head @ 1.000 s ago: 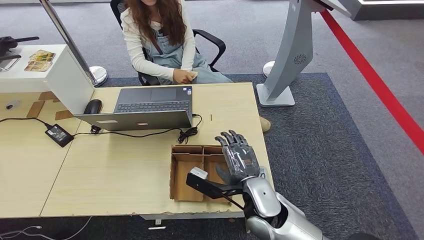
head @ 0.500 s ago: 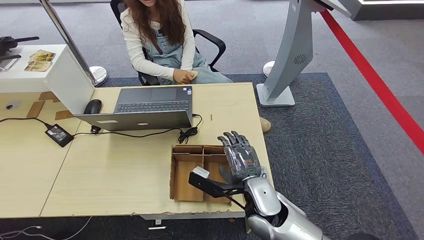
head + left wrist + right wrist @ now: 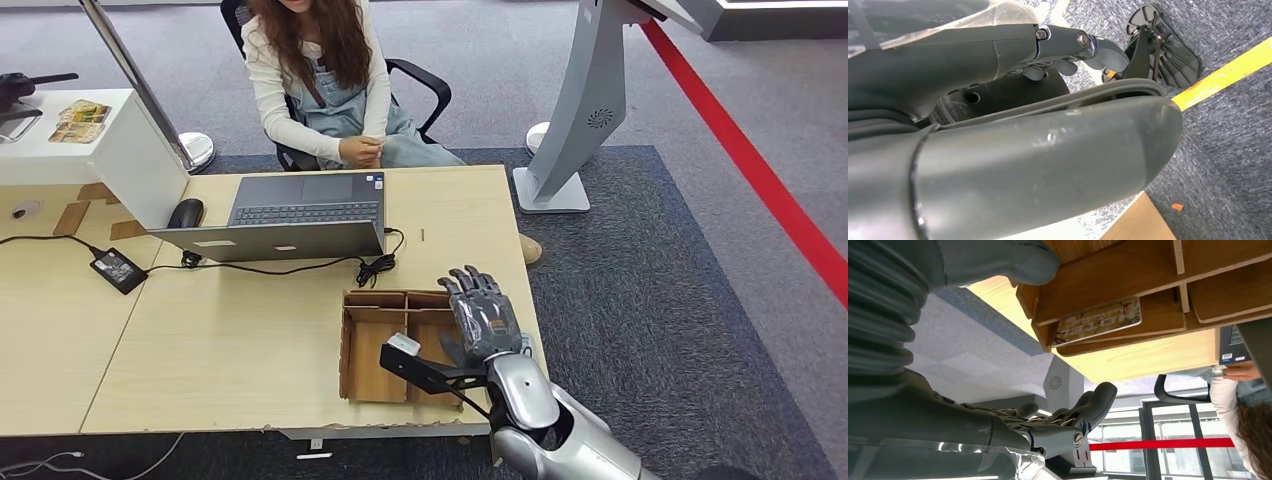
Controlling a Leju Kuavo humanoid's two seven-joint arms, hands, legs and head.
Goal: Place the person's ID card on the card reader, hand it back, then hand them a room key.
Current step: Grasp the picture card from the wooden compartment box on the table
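Observation:
My right hand (image 3: 483, 315) hovers open, fingers stretched out, above the right side of a divided cardboard tray (image 3: 346, 345) near the table's front edge. In the right wrist view a patterned hotel key card (image 3: 1098, 320) stands on edge in one compartment of the tray (image 3: 1128, 270), apart from my right hand (image 3: 1048, 425), which holds nothing. The person (image 3: 320, 80) sits across the table behind the laptop (image 3: 300, 215), hands together in their lap. My left hand (image 3: 1073, 50) hangs beside my body over the carpet, fingers loose and empty.
A mouse (image 3: 185, 212) lies left of the laptop, and a black power brick (image 3: 118, 268) with cables sits on the left table. A white box (image 3: 110, 140) stands at the back left. A grey kiosk stand (image 3: 585, 110) and a red floor line (image 3: 760, 170) are on the right.
My right hand has drifted slightly right and back toward me over the tray. The person has kept their hands together.

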